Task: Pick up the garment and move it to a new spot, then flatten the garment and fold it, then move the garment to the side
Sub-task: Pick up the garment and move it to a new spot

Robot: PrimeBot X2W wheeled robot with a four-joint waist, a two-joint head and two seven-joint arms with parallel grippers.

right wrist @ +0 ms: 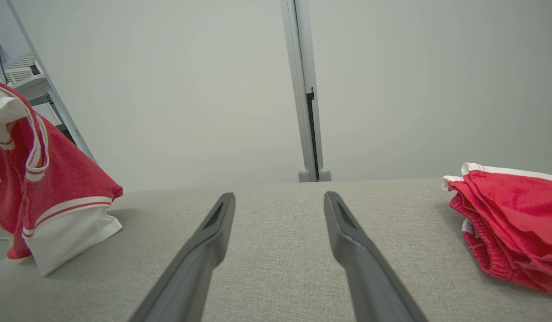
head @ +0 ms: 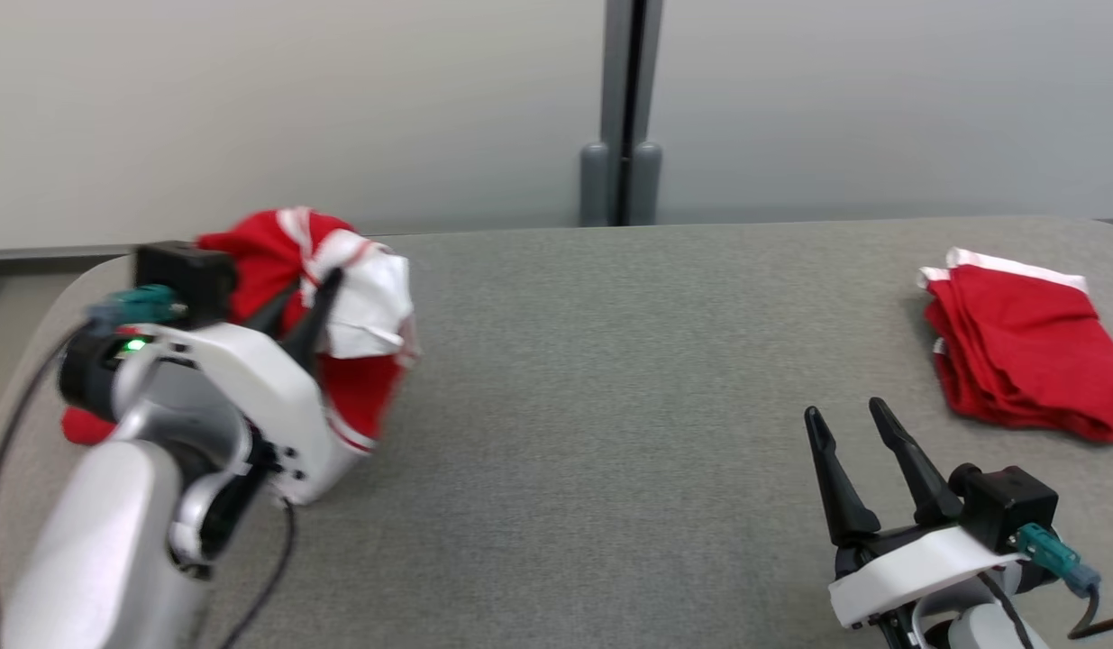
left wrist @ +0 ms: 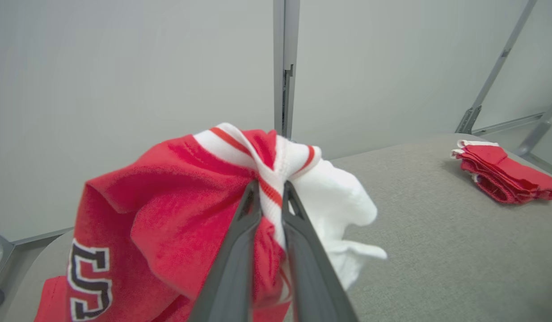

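The left claw (left wrist: 270, 185), slim dark tapered fingers (left wrist: 233, 268) nearly shut, pinched a red-striped white band of the bunched red knit garment (left wrist: 168, 188) at the grey woven desk's (head: 592, 406) far-left corner; the right claw (head: 844, 410) stood wide open, empty, near the front edge, folded red shorts (head: 1025, 351) lying at the right edge.

The left arm (head: 241, 388) hides the garment's (head: 362, 311) lower left in the head view. The left wrist view's bottom edge cuts the garment, its lettering (left wrist: 88, 281) unreadable. The right wrist view's side cuts the folded red cloth (right wrist: 512, 214).
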